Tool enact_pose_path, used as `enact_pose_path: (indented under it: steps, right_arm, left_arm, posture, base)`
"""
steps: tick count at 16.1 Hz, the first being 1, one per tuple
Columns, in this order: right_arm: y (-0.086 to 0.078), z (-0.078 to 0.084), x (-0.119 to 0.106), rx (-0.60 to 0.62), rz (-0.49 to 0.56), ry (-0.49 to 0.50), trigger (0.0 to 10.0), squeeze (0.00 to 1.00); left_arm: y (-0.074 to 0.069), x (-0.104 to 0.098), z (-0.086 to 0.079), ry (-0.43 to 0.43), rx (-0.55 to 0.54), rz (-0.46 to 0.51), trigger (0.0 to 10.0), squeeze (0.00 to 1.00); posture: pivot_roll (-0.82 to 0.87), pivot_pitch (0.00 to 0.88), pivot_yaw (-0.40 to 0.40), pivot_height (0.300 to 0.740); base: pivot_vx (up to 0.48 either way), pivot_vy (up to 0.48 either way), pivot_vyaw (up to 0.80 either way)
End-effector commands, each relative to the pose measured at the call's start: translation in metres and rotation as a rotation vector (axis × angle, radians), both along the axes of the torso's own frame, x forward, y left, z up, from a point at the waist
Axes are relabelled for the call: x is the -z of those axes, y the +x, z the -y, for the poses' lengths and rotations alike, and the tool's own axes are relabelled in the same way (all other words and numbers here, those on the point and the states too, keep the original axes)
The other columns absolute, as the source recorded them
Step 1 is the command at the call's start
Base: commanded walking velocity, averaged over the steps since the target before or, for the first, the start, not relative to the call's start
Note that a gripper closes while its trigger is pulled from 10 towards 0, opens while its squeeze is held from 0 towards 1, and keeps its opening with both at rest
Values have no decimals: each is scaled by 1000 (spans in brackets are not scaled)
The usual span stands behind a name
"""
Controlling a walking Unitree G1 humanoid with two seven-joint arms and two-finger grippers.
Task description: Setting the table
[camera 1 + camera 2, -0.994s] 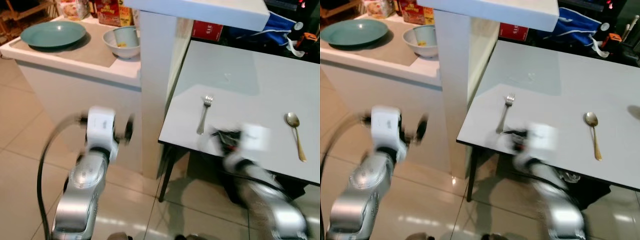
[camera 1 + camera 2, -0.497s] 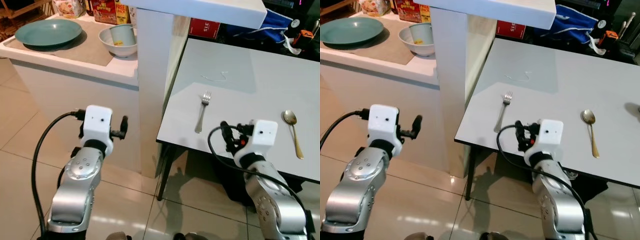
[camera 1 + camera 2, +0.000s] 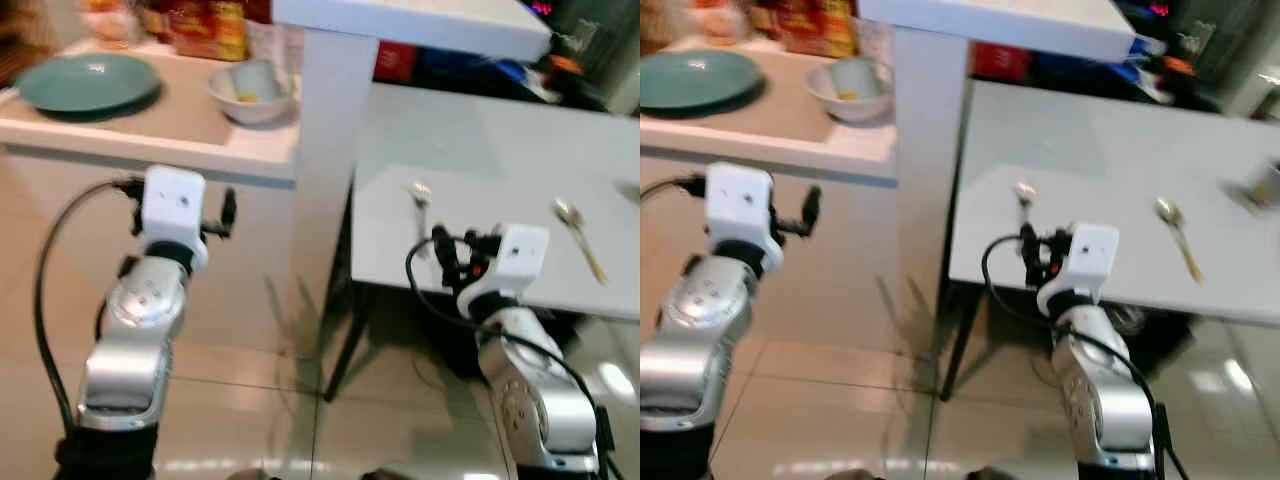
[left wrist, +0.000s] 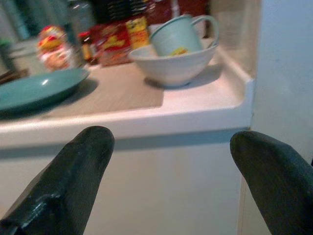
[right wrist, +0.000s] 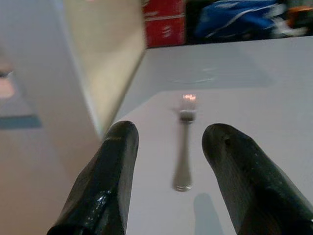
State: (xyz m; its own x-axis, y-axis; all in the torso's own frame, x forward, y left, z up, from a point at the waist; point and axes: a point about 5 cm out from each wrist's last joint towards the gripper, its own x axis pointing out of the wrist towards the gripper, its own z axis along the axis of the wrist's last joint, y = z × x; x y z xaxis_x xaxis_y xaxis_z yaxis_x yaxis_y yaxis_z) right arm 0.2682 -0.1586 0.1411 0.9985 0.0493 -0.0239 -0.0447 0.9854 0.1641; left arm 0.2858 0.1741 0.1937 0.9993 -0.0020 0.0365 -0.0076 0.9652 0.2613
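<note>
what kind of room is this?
Likely a home kitchen or dining area: a white counter holds a teal plate and a bowl with a mug in it, and beside it a white table bears a fork and spoon.

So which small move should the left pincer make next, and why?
Probably raise the left pincer and reach forward toward the plate. It is open and empty, facing the counter's front below the edge, while the plate and the bowl holding a cup sit on top. The table already has a fork and spoon.
</note>
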Motion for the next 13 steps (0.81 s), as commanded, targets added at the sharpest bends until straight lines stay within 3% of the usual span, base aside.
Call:
enact_pose_path:
  steps: [1,5,8,13]
  right_arm:
    - [-1,10,-2,43,8,-12,10000,0]
    - [5,1,-18,-18,77,1,10000,0]
    - [6,-5,-32,-71,121,49,10000,0]
    - [7,-9,-38,-90,152,44,10000,0]
  left_arm:
    - [3,-6,10,30,39,25,10000,0]
    - [11,-29,2,8,14,79,10000,0]
    - [10,-35,-3,7,-1,97,10000,0]
    - [14,-38,-3,18,37,87,10000,0]
  posture:
    - [81,47,-39,740]
    - [89,51,-34,740]
    - [95,56,-42,740]
    - [97,56,-32,740]
  base:
    - [0,480,-763]
    - [0,480,-689]
    - [0,480,0]
    - [0,480,0]
